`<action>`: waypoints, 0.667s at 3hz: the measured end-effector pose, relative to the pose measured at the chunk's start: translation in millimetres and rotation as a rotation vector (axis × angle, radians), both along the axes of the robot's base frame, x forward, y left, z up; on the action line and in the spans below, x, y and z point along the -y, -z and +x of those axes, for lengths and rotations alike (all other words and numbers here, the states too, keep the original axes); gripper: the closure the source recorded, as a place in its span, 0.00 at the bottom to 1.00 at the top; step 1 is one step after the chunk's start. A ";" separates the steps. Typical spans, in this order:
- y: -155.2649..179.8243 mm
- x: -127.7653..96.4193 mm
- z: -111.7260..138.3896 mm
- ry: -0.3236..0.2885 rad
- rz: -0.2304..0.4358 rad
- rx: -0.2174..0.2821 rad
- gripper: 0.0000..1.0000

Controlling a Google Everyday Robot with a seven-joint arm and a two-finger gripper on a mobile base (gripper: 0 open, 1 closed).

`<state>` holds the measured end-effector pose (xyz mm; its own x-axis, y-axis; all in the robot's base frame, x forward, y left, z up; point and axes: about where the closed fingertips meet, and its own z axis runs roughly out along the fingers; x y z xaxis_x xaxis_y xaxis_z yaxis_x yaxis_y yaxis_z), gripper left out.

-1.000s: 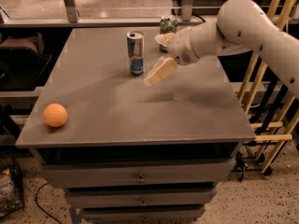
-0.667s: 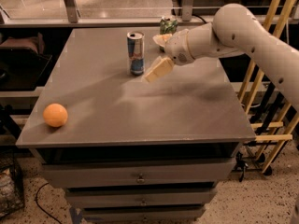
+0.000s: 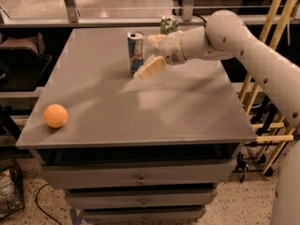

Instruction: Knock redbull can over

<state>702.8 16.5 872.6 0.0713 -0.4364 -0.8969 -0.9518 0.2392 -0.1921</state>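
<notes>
redbull can [image 3: 136, 51] beside jaws, green can [image 3: 168, 24] (behind)

Desk [image 3: 187, 107]: smooth grey top, matt with a faint sheen; drawer fronts the same grey, painted look.
Redbull can [image 3: 136, 53]: metal, glossy silver-and-blue wall, bright shiny top.
Green can [image 3: 168, 24]: glossy patterned skin.
Gripper [image 3: 146, 55], just right of the redbull can above the desk: jaws spread apart, cream, matt, plastic-like.
Arm [image 3: 234, 36]: smooth off-white shell, satin finish.
Orange ball [image 3: 55, 116]: smooth, dull surface; material cannot be told.
Frame [image 3: 276, 41] at right: pale bare wood.
Floor [image 3: 234, 205]: speckled, stone-like.
</notes>
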 end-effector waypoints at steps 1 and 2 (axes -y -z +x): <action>-4.1 -15.8 -0.1 -0.019 0.048 0.005 0.18; -9.5 -25.6 -6.3 -0.029 0.079 0.007 0.39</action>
<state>696.6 42.1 882.2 0.0893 -0.3621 -0.9278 -0.9572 0.2264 -0.1805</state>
